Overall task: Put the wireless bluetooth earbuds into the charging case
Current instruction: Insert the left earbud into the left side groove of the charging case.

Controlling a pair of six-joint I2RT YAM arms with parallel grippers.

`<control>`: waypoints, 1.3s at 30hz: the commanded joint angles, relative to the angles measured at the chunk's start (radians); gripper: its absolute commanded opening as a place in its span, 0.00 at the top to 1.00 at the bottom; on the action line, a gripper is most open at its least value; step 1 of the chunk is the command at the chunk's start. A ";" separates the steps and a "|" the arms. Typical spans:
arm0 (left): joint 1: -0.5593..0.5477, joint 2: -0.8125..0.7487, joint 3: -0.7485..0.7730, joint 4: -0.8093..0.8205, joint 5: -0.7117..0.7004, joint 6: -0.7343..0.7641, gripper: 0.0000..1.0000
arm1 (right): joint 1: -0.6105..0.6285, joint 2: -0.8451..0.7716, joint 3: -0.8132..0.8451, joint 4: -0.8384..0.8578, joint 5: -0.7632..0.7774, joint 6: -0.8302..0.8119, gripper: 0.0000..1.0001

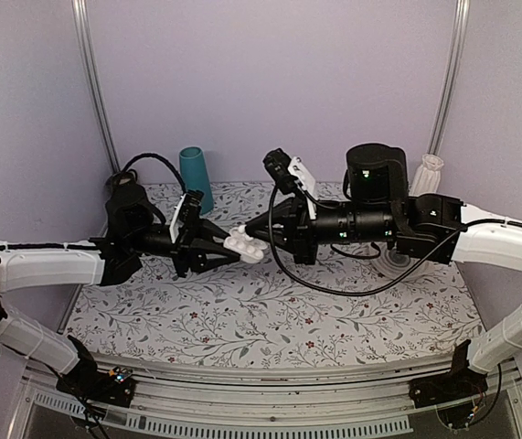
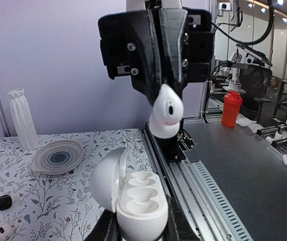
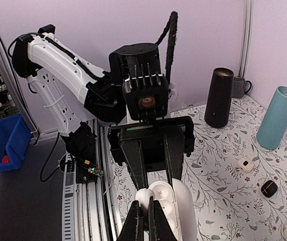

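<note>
My left gripper is shut on the charging case, a glossy white pebble held above the table with its lid open. In the left wrist view the case shows two empty sockets, with the lid swung left. My right gripper is shut on one white earbud and holds it just above the case. In the right wrist view the earbud sits between my fingertips, at the case's left rim. The second earbud is out of view.
A teal vase, a black cylinder and a white ribbed vase stand at the back. A plate lies on the floral mat. Small black lumps and white round pieces lie scattered.
</note>
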 commanded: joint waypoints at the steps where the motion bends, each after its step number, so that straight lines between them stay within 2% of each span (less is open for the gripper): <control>1: -0.016 0.023 0.026 0.059 0.058 -0.093 1.00 | 0.022 0.029 0.052 -0.052 0.002 -0.062 0.98; 13: -0.022 0.041 0.044 0.077 0.097 -0.157 1.00 | 0.041 0.060 0.074 -0.101 0.050 -0.086 0.97; 18: -0.029 0.040 0.050 0.050 0.100 -0.146 1.00 | 0.041 0.056 0.068 -0.096 0.100 -0.085 0.98; 27: -0.035 0.048 0.071 0.017 0.098 -0.140 1.00 | 0.056 0.079 0.072 -0.102 0.099 -0.084 0.98; 39: -0.037 0.021 0.085 -0.045 0.067 -0.093 1.00 | 0.073 0.133 0.116 -0.178 0.161 -0.104 0.98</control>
